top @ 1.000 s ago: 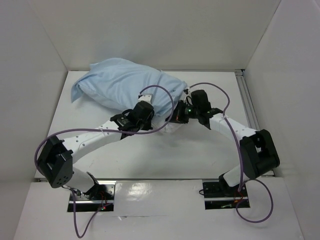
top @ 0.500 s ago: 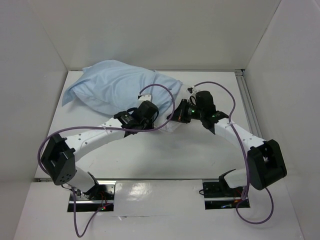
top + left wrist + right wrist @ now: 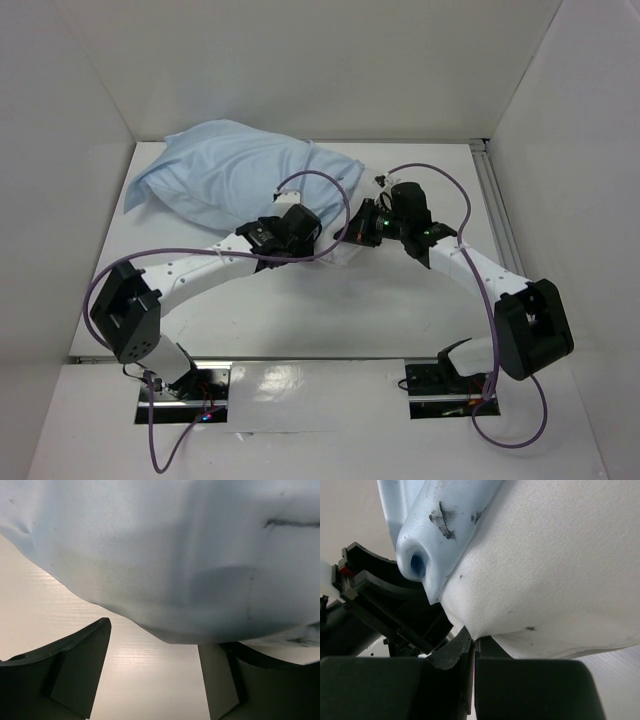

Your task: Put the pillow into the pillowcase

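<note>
The pillowcase [image 3: 225,175] lies bulging at the back left of the desk [image 3: 330,310], its closed end towards the left wall and its open end towards the middle, where both arms meet. The pillow [image 3: 347,256] is mostly inside it. Only a white end shows at the opening, just below the two wrists.

The left pincer [image 3: 303,222] sits at the near edge of the blue cloth. In the left wrist view its fingers [image 3: 82,667] are spread apart, with nothing between them but the bare desk, and the pillowcase hangs in a rounded fold just above.

The right pincer [image 3: 472,652] is pressed together, clamped on the lower edge of the pillow [image 3: 550,570]. The white cloth runs down to its tips. The rolled hem of the pillowcase [image 3: 427,525] lies against the pillow's left side.
</note>
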### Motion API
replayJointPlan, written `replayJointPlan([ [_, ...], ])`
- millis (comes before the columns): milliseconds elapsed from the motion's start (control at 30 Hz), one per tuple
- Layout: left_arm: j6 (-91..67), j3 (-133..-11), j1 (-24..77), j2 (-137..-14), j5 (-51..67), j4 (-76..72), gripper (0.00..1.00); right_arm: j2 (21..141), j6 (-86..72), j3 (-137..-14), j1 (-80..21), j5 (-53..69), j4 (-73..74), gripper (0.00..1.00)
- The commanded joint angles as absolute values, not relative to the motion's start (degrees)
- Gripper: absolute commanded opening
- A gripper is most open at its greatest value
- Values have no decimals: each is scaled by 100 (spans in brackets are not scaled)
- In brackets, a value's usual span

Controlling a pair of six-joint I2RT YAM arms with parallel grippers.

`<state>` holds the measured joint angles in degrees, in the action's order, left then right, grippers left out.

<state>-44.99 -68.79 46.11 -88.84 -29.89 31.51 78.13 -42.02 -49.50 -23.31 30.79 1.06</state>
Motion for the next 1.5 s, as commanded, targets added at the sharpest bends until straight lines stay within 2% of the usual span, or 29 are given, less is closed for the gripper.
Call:
replayJointPlan([
  [0, -4456, -6672, 4632, -8956, -3288, 2867, 82, 7603, -4069, -5106, -2320, 3006, -176, 0],
  [67, -4395, -6443, 4632, -8895, -3235, 2497, 78, 7603, -4069, -5159, -2320, 3006, -176, 0],
  [167, -4280, -6319, 4632, -8895, -3304, 2128, 66, 7603, -4069, -5159, -2320, 3006, -176, 0],
  [267, -4219, -6372, 4632, -9184, -3559, 2127, 63, 7655, -4069, -5212, -2320, 3006, -124, 0],
  [333, -4219, -6530, 4632, -9237, -3691, 2214, 57, 7655, -4008, -5265, -2320, 3006, -71, 0],
  [367, -4219, -6582, 4632, -9290, -3744, 2215, 49, 7655, -4008, -5265, -2320, 3006, -9, 0],
  [400, -4219, -6635, 4632, -9290, -3796, 2215, 46, 7655, -4008, -5265, -2320, 3006, -9, 0],
  [467, -4166, -6636, 4632, -9290, -3849, 2215, 34, 7655, -3955, -5265, -2320, 2954, -9, 0],
  [500, -4166, -6697, 4580, -9290, -3850, 2267, 20, 7655, -3955, -5265, -2320, 2953, 43, 0],
  [567, -4166, -6750, 4579, -9290, -3850, 2320, 2, 7655, -3955, -5265, -2320, 2953, 44, 0],
  [600, -4166, -6820, 4579, -9290, -3850, 2407, 0, 7655, -3955, -5265, -2320, 2953, 44, 0],
  [1067, -4034, -6733, 5150, -8095, -2980, 2602, 0, 7883, -3955, -5599, -2206, 3067, -70, 0],
  [1100, -4173, -6654, 5150, -8095, -2979, 2602, 0, 7884, -3955, -5651, -2206, 3067, -70, 0],
  [1200, -4228, -6197, 5150, -8095, -3390, 2278, 44, 7884, -3955, -5651, -2206, 3120, -70, 0],
  [1233, -4228, -5883, 5150, -8095, -3471, 2085, 72, 7884, -3903, -5651, -2206, 3120, -70, 0],
  [1267, -4167, -5749, 5150, -8095, -3576, 1918, 82, 7884, -3902, -5651, -2206, 3120, -18, 0],
  [1300, -4105, -5635, 5150, -8095, -3673, 1603, 88, 7884, -3850, -5651, -2206, 3120, -18, 0],
  [1367, -3965, -5406, 5150, -8095, -3735, 1311, 91, 7884, -3850, -5651, -2145, 3120, 96, 0],
  [1467, -3771, -5291, 5150, -8217, -3797, 897, 89, 7884, -3788, -5704, -2092, 3173, 149, 0],
])
